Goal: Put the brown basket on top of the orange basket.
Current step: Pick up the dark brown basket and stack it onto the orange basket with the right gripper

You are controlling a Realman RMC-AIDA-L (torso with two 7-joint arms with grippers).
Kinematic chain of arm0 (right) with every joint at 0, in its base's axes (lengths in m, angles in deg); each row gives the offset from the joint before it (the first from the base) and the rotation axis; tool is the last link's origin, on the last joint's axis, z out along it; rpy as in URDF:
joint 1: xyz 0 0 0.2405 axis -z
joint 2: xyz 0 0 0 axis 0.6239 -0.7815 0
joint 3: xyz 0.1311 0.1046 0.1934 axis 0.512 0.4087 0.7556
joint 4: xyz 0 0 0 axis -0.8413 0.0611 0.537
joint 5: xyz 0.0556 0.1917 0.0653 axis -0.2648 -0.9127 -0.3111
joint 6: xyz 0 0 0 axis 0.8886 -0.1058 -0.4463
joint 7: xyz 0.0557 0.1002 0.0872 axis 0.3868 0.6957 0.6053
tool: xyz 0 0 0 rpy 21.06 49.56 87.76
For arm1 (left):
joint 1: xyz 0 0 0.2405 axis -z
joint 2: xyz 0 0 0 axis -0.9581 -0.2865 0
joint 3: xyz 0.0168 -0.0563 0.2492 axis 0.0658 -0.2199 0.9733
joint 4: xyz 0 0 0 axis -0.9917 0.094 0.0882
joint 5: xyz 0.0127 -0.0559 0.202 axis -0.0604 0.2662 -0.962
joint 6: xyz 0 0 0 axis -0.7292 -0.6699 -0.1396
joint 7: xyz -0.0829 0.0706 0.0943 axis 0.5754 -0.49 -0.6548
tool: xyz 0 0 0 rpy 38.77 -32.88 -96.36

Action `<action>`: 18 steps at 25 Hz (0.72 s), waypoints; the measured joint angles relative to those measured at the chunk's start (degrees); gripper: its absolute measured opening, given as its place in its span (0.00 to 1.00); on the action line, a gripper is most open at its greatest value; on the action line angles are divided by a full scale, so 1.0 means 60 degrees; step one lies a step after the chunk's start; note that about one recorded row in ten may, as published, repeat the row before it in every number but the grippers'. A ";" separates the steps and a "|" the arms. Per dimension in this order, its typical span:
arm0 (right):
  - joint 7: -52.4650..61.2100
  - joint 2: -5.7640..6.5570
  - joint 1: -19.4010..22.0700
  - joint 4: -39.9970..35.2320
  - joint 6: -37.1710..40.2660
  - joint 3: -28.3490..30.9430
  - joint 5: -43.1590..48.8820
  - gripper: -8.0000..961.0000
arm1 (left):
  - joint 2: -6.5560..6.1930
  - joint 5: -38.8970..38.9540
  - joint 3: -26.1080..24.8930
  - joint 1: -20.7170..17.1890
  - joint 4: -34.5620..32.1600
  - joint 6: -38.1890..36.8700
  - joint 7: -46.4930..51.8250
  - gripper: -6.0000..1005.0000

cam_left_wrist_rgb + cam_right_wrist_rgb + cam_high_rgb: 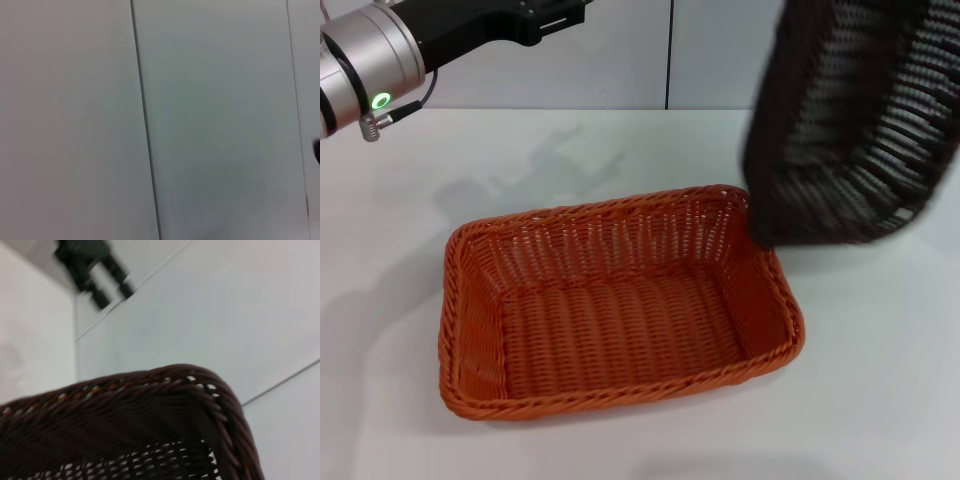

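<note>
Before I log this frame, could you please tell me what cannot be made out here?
- Right tool: unseen in every view; the lifted, tilted brown basket runs off the head view's edge.
- Left tool: its two open fingers show only blurred, top left in the right wrist view.
- Orange basket: its far right corner sits behind the brown basket.

this looks like a robot test room or lab bench rather than a home or shop — a plain white desk (880, 400) runs up to pale grey wall panels (620, 50) split by a thin dark vertical seam, with no decoration anywhere on them. the left and right wrist views show the same flat panels and seams. a silver and black robot arm (380, 55) with a lit green indicator reaches in over the far left of the desk. the only props are two woven baskets — the orange basket (610, 310) and the brown basket (850, 130) — set out like trial items.
</note>
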 joint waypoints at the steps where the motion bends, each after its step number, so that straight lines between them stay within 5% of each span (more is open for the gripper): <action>1: -0.0148 0.0001 0.0005 0.0119 0.0071 -0.0003 -0.0235 0.14 | 0.0000 0.0000 0.0000 0.0000 0.0000 0.0000 0.0000 0.84; 18: -0.2198 -0.0003 -0.0536 0.0901 -0.0407 -0.0331 -0.1347 0.14 | 0.0011 0.1037 -0.0141 -0.0240 0.0081 -0.0005 -0.0708 0.84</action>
